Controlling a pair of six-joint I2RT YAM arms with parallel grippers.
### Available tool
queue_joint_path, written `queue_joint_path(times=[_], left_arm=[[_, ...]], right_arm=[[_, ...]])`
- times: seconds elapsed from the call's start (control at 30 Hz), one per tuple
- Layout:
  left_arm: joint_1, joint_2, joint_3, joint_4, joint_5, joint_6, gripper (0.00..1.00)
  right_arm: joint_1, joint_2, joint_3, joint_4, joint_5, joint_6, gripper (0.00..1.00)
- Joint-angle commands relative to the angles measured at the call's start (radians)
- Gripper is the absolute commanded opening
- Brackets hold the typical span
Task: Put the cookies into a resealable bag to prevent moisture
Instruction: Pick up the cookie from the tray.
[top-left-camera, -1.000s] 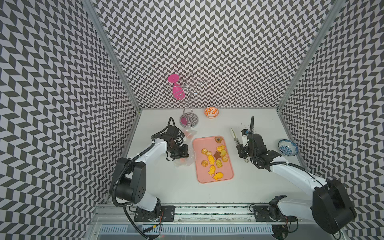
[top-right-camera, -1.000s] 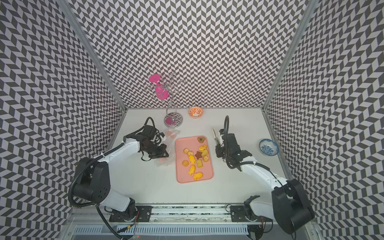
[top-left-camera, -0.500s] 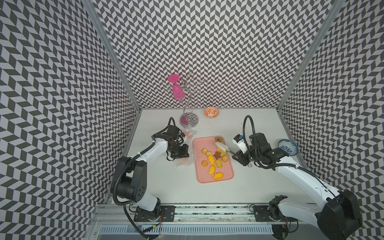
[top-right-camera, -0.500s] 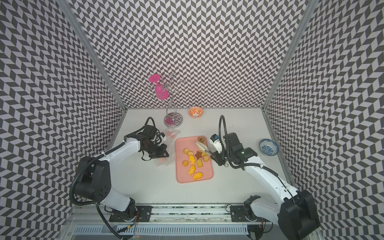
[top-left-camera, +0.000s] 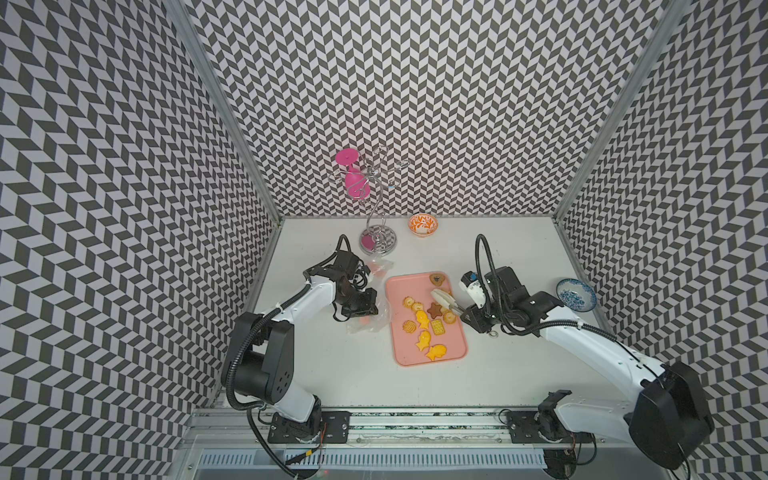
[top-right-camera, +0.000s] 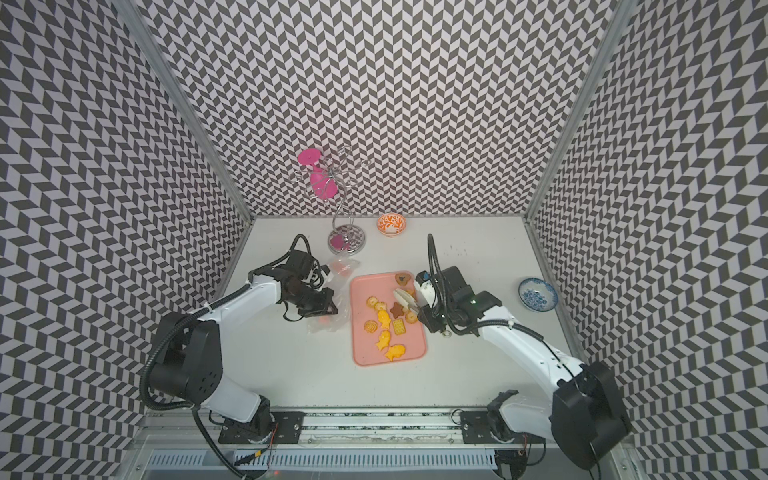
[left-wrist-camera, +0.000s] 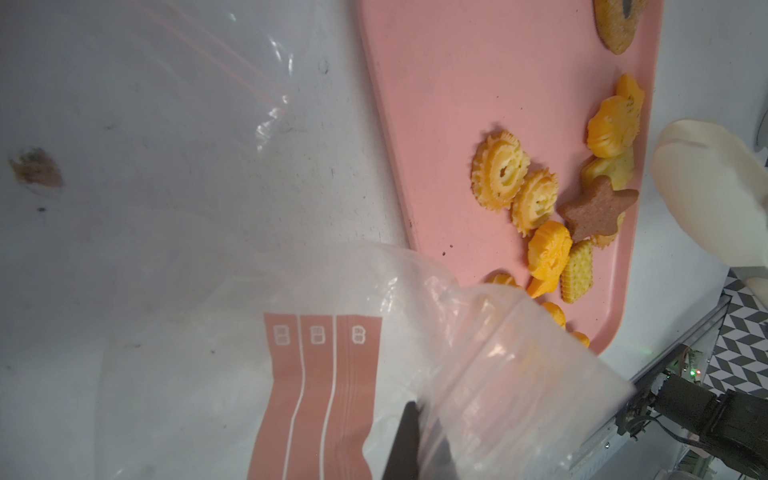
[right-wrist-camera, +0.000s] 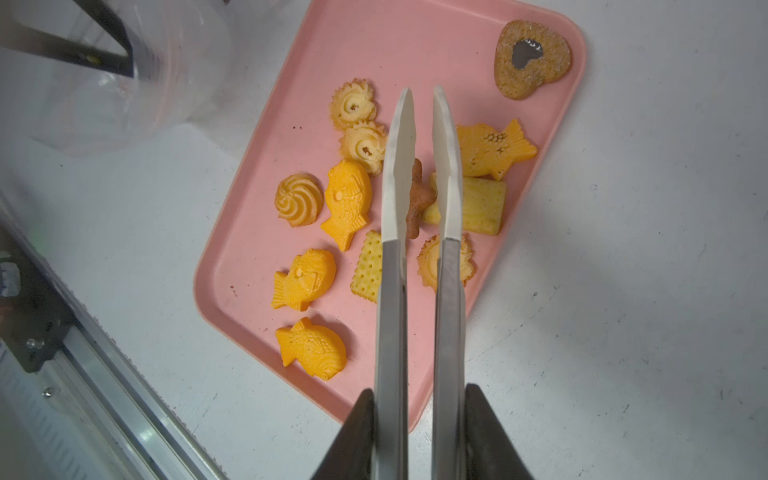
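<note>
So, left tool (top-left-camera: 368, 308): clenched on an edge of the resealable bag (left-wrist-camera: 316, 374), lifting part of the clear film off the table (top-left-camera: 353, 374).
Right tool (right-wrist-camera: 419, 430): grasping the tongs (right-wrist-camera: 390, 299) by their metal arms; the white tips stand slightly apart above the tray.
Cookies (right-wrist-camera: 347, 199): all on the pink tray (right-wrist-camera: 374, 54) mid-table, clustered across its middle; none visible in the bag.
Brown star (right-wrist-camera: 417, 199): shows through the gap between the tong arms, overlapping a yellow cracker (right-wrist-camera: 482, 203); contact with the tongs cannot be told.
Heart cookie (right-wrist-camera: 532, 58): alone in the tray's far right corner.
Bag position: just beside the tray's left edge; how wide its mouth gapes is unclear through the film.
Risk, pick: neighbours crowd the star, so the tips may catch the cracker or a swirl and flick it off the tray.
Risk, grip: hard, smooth biscuits may slip from narrow tips; too hard a squeeze may crack one.
Risk, drop-off: the limp bag may sag shut, so a cookie lands on the table.
</note>
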Motion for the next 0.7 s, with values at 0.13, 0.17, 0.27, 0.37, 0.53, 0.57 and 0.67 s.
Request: queue_joint_path(times=[0.13,0.17,0.27,0.37,0.53,0.57,0.67], left_arm=[[0.0,0.016,0.029,-0.001,0.005,0.019,0.0],[-0.002,0.017,0.028,0.0,0.007,0.021,0.0],[-0.007,0.027,0.026,0.001,0.008,0.027,0.0],[-0.012,0.036,0.029,0.002,0.011,0.03,0.0],[-0.016,0.042,0.027,0.009,0.013,0.037,0.0],[-0.016,0.041,0.023,0.01,0.011,0.037,0.0],[-0.016,0.035,0.012,0.015,0.011,0.037,0.0]], right_arm=[[0.021,-0.035,-0.015,0.063,-0.004,0.252,0.31],[0.025,-0.057,-0.03,0.06,0.014,0.274,0.31],[0.037,-0.127,-0.073,0.062,0.023,0.326,0.33],[0.038,-0.176,-0.122,0.055,0.027,0.341,0.37],[0.039,-0.199,-0.156,0.09,-0.001,0.33,0.43],[0.038,-0.19,-0.163,0.1,-0.01,0.325,0.43],[0.039,-0.152,-0.164,0.117,-0.058,0.303,0.42]])
